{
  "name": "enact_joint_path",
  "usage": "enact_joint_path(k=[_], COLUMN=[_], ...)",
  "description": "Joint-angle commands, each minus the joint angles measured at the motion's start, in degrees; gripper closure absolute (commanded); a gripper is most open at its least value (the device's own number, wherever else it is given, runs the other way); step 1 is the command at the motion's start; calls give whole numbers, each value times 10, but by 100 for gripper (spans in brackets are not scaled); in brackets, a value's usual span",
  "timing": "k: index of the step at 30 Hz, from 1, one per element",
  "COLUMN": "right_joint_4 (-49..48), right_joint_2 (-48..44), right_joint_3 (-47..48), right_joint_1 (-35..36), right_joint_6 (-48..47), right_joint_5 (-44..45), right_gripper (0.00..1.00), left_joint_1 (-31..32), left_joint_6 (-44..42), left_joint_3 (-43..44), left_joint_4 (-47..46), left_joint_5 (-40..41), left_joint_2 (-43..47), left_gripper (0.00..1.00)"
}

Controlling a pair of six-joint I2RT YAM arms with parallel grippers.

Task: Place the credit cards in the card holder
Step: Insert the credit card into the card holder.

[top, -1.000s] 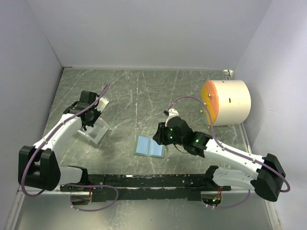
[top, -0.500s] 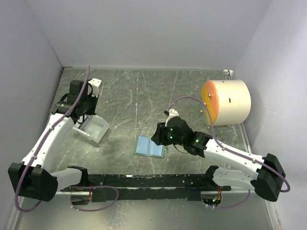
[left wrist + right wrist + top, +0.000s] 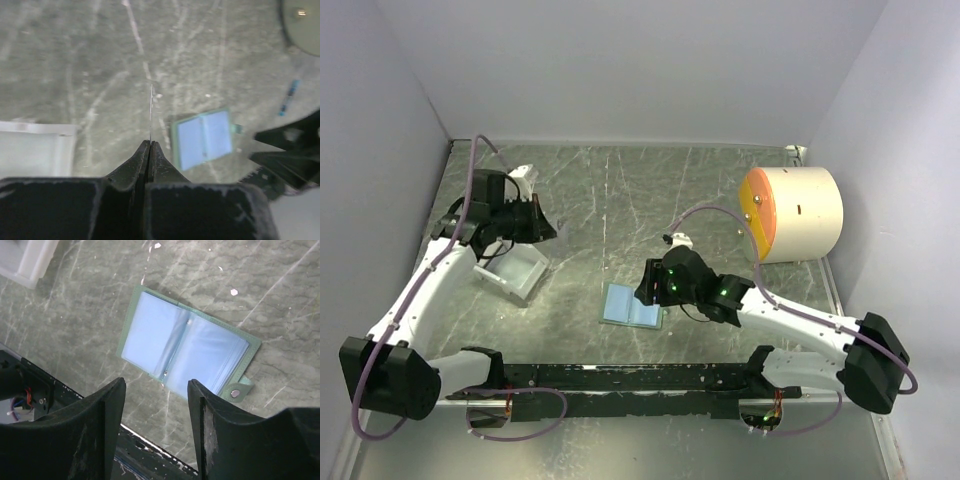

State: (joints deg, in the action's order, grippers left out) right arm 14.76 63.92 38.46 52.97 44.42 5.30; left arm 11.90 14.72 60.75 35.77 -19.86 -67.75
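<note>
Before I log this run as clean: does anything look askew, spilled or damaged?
Nothing stands out. The card holder lies open and flat on the table, below the open right gripper. The left gripper pinches a thin card, seen edge-on and straight. No damage shows.

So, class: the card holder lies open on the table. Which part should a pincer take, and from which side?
Probably the green edge by the snap tab, approached from above at that side: the card holder lies open and flat, pockets up, so only its thin rim and protruding tab offer anything to pinch.
</note>
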Motion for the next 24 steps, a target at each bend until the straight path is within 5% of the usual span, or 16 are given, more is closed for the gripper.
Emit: enact_joint_path(k=[1, 5, 14, 24], right_joint_4=[4, 3, -5, -15], right_joint_2=[14, 37, 86, 147], right_joint_3=[-6, -3, 0, -11], right_joint_1=[0, 1, 0, 0], right_joint_6=[19, 19, 16, -4], right_joint_5=[22, 31, 54, 80], right_gripper=[48, 51, 58, 65], left_joint_1=[3, 3, 36, 140], left_joint_6=[106, 141, 237, 294], left_joint_3=[-27, -103, -226, -258], left_joint_4=[-47, -148, -292, -401], left_joint_5=[-174, -271, -288, -239], left_joint_2=[-24, -38, -55, -141], left_gripper=[93, 93, 93, 93])
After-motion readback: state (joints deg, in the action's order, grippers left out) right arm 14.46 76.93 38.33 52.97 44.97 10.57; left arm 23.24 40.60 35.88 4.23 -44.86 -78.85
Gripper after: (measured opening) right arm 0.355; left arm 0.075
